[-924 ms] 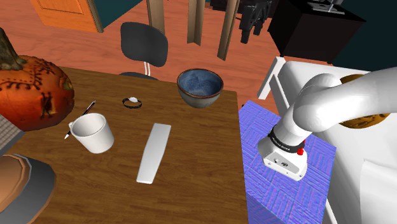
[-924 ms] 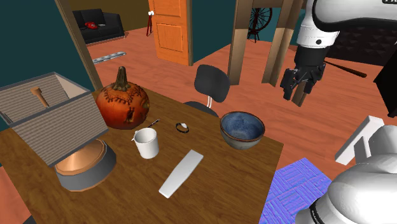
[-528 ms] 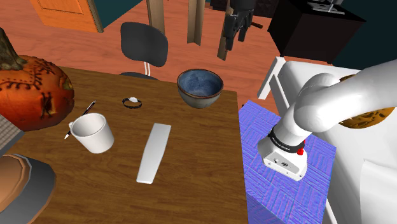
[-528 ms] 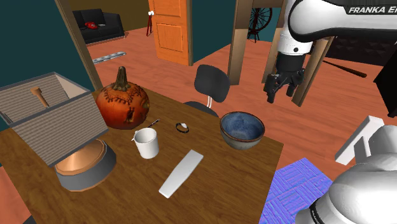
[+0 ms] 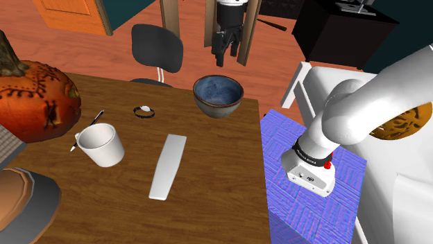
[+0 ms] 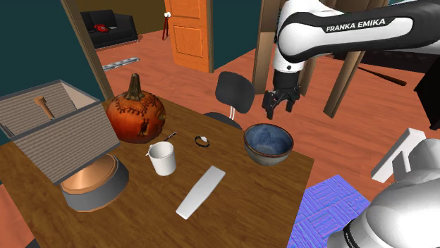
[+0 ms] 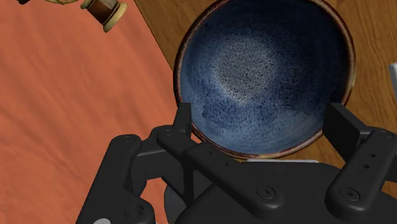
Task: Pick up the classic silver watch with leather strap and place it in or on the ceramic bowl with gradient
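Note:
The watch, a small silver face on a dark strap, lies on the wooden table between the white mug and the bowl. The blue glazed bowl with a brown rim stands empty near the table's far edge. My gripper hangs open in the air above the bowl's far side, holding nothing. It is well to the shoulder view's right of the watch.
A white mug, a flat white bar and a pen lie on the table. A carved pumpkin and an open box stand further along it. A dark chair stands behind the table, near wooden posts.
The gripper has swung to the shoulder view's left and come lower, from out over the floor to above the bowl's far rim. Everything on the table stays put.

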